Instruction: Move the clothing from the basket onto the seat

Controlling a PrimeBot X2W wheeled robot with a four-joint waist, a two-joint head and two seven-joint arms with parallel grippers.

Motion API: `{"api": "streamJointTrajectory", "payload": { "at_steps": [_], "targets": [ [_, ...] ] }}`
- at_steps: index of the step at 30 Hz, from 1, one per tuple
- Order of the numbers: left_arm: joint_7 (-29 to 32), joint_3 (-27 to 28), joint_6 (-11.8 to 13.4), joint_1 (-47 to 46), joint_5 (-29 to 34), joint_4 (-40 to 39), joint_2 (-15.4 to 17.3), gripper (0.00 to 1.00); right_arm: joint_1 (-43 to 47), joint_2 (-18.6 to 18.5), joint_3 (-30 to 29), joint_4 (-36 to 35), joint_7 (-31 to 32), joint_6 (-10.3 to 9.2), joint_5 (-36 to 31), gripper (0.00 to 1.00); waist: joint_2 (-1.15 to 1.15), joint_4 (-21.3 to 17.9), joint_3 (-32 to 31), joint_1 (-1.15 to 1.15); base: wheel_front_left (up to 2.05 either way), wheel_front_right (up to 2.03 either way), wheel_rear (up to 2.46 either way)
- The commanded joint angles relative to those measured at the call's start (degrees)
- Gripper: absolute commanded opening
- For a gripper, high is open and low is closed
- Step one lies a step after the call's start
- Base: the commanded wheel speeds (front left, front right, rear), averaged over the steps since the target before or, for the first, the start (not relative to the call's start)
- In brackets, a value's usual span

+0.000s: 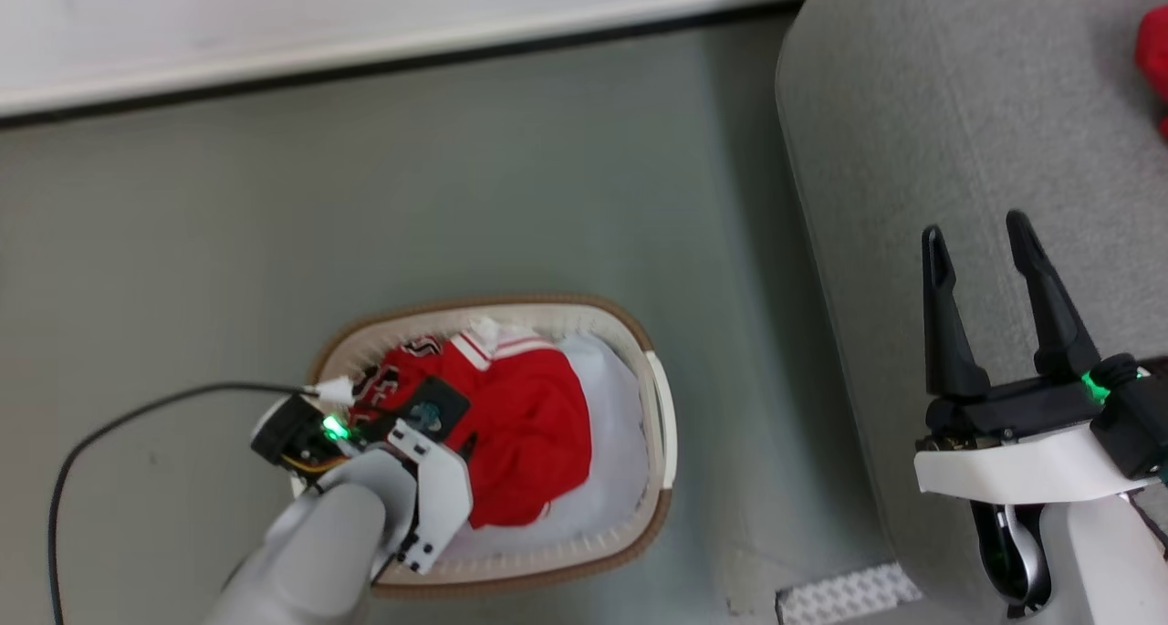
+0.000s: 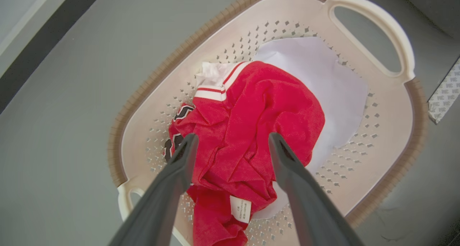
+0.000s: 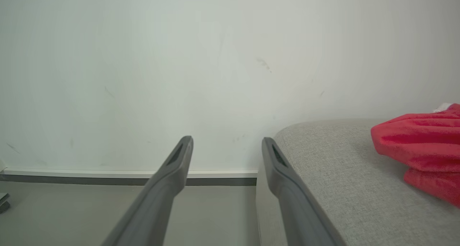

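The oval cream basket (image 1: 659,424) with a brown rim stands on the floor. In it lies crumpled red clothing (image 2: 258,109) with white striped trim, on top of a white piece (image 2: 323,73). My left gripper (image 2: 231,138) points down over the red clothing (image 1: 534,433), open, its fingers still well above it. My right gripper (image 1: 976,228) is open with nothing in it, hovering at the edge of the grey seat (image 1: 922,105). More red clothing (image 3: 420,145) lies on the seat (image 3: 341,177), at its far right (image 1: 1154,59).
A pale wall with a dark baseboard (image 1: 411,59) runs behind the basket. A black cable (image 1: 119,424) trails across the grey floor to my left wrist (image 1: 401,452). A white patterned strip (image 1: 844,593) lies on the floor by the seat's base.
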Motion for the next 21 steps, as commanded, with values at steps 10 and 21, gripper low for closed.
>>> {"api": "streamJointTrajectory", "payload": {
  "at_steps": [10,21],
  "targets": [
    [2.4,-3.2,1.3,-10.7,3.5,11.4,1.0,1.0,-3.2,-0.1,1.7,-6.6,0.0,-0.12,2.2,1.0,0.0,-3.7,14.3,-0.02,0.0,0.0,0.0],
    [1.0,-5.7,2.4,-17.2,4.9,16.1,1.2,1.0,-5.1,-0.1,2.4,-10.3,0.0,-0.13,3.4,1.0,0.0,-3.9,21.8,-0.02,0.0,0.0,0.0]
  ]
}}
